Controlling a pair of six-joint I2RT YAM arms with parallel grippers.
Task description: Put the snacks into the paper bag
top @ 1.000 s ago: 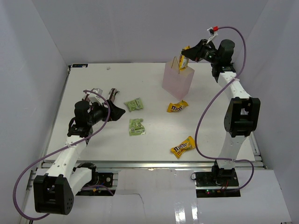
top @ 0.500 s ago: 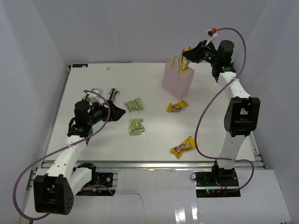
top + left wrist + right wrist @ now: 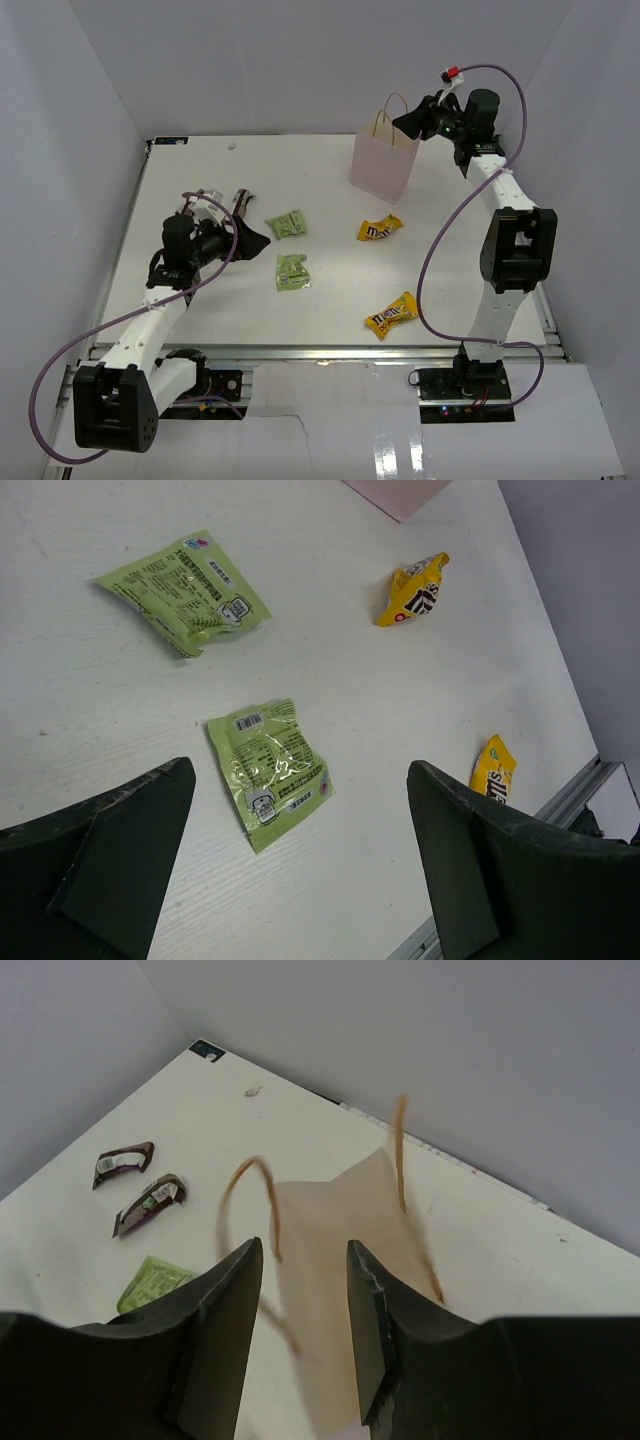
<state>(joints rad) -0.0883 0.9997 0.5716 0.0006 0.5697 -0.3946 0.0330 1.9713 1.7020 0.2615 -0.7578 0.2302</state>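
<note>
Right gripper (image 3: 403,123) has parted its jaws, empty, over the paper bag (image 3: 380,168).

You will find large brown "m" lettering on the yellow bag (image 3: 412,588) and on the second yellow bag (image 3: 492,770). The lower green pouch (image 3: 268,763) carries a barcode. Print there and on the upper green pouch (image 3: 185,592) is too fine to read.
</note>
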